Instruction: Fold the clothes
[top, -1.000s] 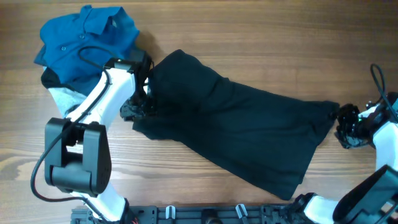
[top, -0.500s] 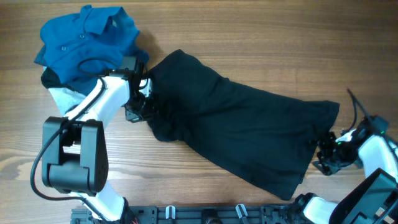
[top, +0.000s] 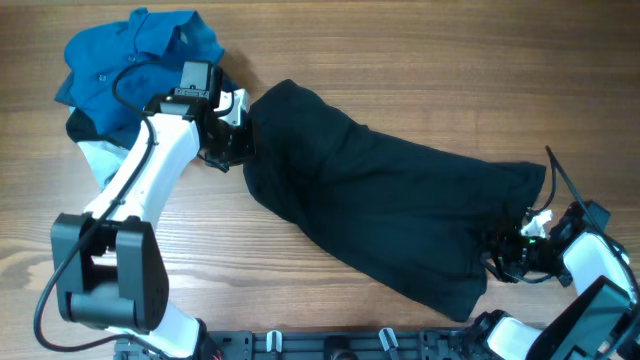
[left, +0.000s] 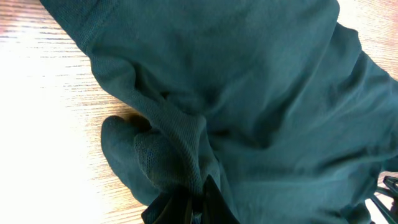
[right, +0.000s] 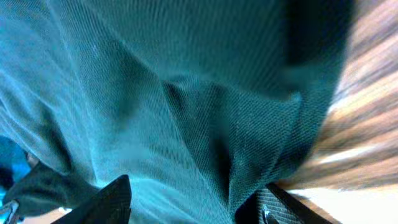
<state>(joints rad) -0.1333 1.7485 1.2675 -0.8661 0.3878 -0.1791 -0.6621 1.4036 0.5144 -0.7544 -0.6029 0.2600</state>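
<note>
The right claw (top: 508, 262) is now moving inward onto the near hem of the black shirt (top: 380, 205), jaws apart astride it. Farther off, the left claw (top: 228, 150) is pinching a bunched edge tight. The shirt is sprawling diagonally across the worktop (top: 420, 50), looking limp and light, probably best taken by its hems.

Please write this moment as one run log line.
left end effector: shut on black shirt, left edge | right end effector: open over its right edge | fold: not yet done
</note>
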